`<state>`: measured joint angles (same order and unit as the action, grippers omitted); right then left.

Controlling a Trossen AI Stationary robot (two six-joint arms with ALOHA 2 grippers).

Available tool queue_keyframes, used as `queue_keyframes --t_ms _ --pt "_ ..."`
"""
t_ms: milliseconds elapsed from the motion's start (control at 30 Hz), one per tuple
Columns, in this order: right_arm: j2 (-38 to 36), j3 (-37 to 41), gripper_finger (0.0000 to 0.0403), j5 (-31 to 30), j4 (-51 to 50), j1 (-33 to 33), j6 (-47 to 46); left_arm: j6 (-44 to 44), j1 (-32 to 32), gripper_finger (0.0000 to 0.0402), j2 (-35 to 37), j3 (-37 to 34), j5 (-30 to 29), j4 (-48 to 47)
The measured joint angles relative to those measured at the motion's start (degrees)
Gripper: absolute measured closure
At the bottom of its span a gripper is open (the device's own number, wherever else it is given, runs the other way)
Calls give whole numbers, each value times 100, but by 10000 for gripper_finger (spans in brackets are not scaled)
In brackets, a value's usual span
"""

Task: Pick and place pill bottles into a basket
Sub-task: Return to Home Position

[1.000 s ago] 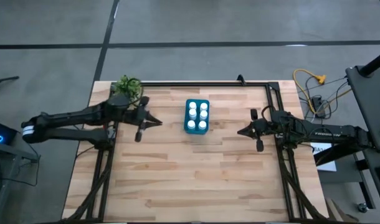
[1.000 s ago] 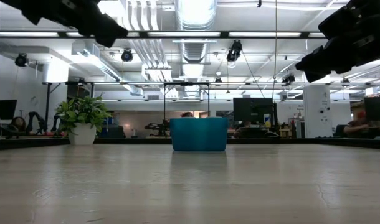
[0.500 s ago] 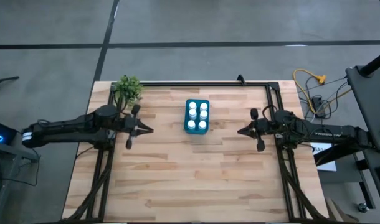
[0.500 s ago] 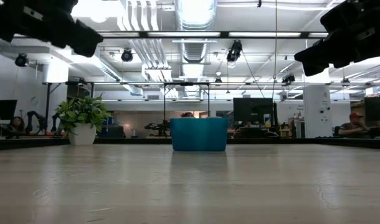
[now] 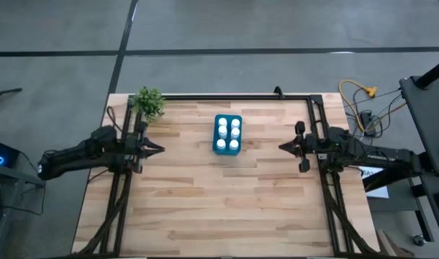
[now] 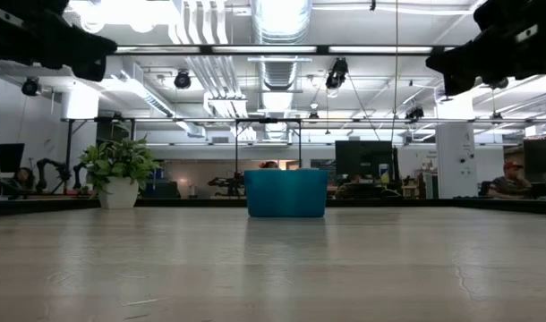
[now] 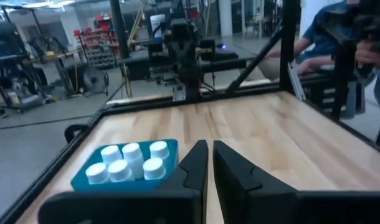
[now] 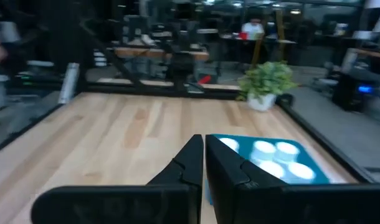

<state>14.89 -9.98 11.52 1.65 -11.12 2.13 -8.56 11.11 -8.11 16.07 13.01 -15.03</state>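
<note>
Since the earlier frames the left gripper (image 5: 156, 150) has drawn back from the basket (image 5: 229, 116) toward the table's left edge, and it no longer covers the plant (image 5: 148, 102). The right gripper (image 5: 283, 147) has also eased a little away from the basket, toward the right edge.

The basket stands on the table (image 5: 227, 208) toward its far edge, about midway between the two arms. All six bottles (image 5: 222, 133) stand upright inside it, caps up, in two rows of three. No bottle lies on the table outside it.

Each gripper is well apart from the basket, one on either side, with its tip pointing at it. Both are raised above the table; in the low view the arms show only as dark shapes in the upper corners, above the basket (image 6: 286, 194).

In the left wrist view the left gripper (image 7: 210, 146) holds nothing. Its fingers are drawn together with only a thin slit between them, and the bottles (image 7: 132, 151) and basket (image 7: 115, 184) lie beyond. The right gripper (image 8: 204, 140) is also pressed together and empty, facing the basket (image 8: 319, 176) with the plant (image 8: 266, 81) behind it.

The plant stands at the table's far left corner, well apart from the basket.
</note>
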Motion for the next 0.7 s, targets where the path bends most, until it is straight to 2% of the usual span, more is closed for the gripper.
queue_keyframes --t_ms 100,233,367,600,700 --pt "-198 0 394 -276 -224 -4 -39 86 0 394 349 -181 -4 -83" --pt "-366 0 394 -267 -237 -2 -192 209 -3 394 676 -353 -1 121" --pt "-444 0 394 -266 -351 -3 -193 224 -4 394 630 -545 -4 163" --pt "-476 4 394 -481 -476 -4 -344 235 -2 394 650 -967 -307 1079" --pt "-471 16 394 -509 -485 -4 -322 330 -2 394 602 -1033 -308 1101"
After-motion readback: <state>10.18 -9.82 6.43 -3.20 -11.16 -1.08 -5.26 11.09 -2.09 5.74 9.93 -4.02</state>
